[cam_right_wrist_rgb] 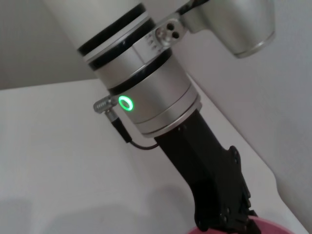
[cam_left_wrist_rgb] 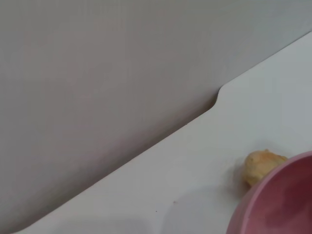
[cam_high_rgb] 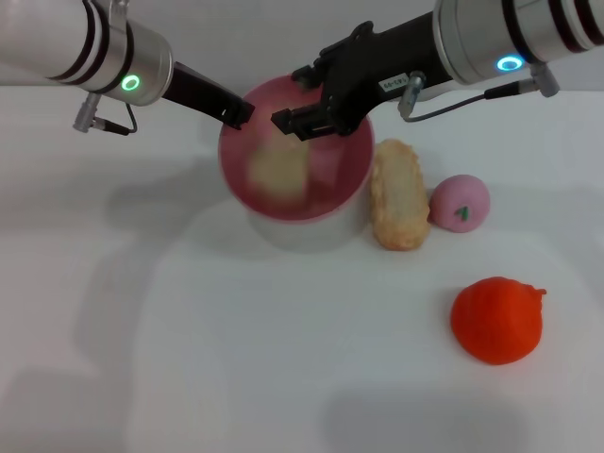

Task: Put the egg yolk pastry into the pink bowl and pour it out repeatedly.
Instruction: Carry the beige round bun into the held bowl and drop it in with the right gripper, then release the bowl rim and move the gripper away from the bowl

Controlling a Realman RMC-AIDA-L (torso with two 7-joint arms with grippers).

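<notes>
Pink bowl tilted, lifted off worktop, rim clamped by left tool. Egg yolk pastry seen blurred inside bowl. Right tool at far rim, fingers apart. Bread piece just beside bowl; open worktop in front.

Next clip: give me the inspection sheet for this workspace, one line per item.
Surface: white table, bare in front.
Job's things: pink bowl raised and tilted; egg yolk pastry blurred inside it.
Clutter: long bread piece, pink ball, orange fruit, all to the robot's right of the bowl.
Grippers: left gripper at the bowl's rim; right gripper over the bowl.
Cables: short lead at the right wrist.
Surroundings: plain grey wall.
</notes>
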